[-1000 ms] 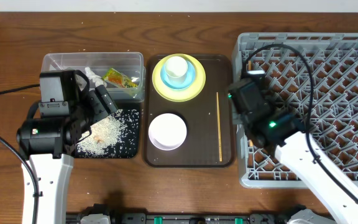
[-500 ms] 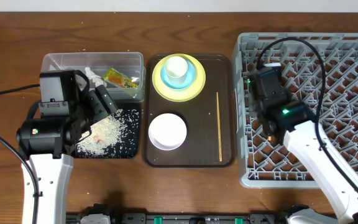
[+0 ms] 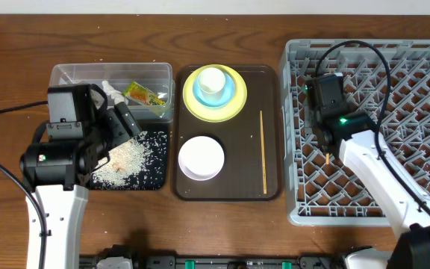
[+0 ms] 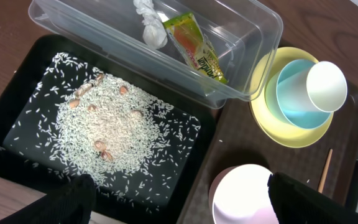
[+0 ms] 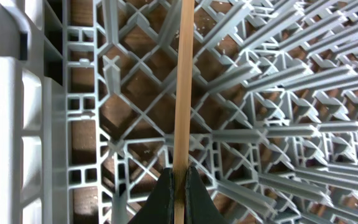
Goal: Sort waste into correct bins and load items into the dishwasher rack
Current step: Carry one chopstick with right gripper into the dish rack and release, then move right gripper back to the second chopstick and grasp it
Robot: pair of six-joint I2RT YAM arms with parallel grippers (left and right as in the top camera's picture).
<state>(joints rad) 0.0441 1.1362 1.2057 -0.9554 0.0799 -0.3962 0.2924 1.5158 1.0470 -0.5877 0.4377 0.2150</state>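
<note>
Our right gripper (image 5: 178, 182) is pinched tight on one chopstick (image 5: 183, 93) above the dishwasher rack (image 5: 33, 124) by the counter's right edge; we should lower it flat between pegs before letting go; our left gripper (image 4: 185, 196) hangs wide, empty, near the left edge.

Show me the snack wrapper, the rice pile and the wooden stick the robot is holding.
snack wrapper (image 4: 196, 50), left wrist view, middle of the green and orange packet.
rice pile (image 4: 114, 121), left wrist view, centre of the heap.
wooden stick (image 5: 183, 93), right wrist view, halfway along its visible shaft.
</note>
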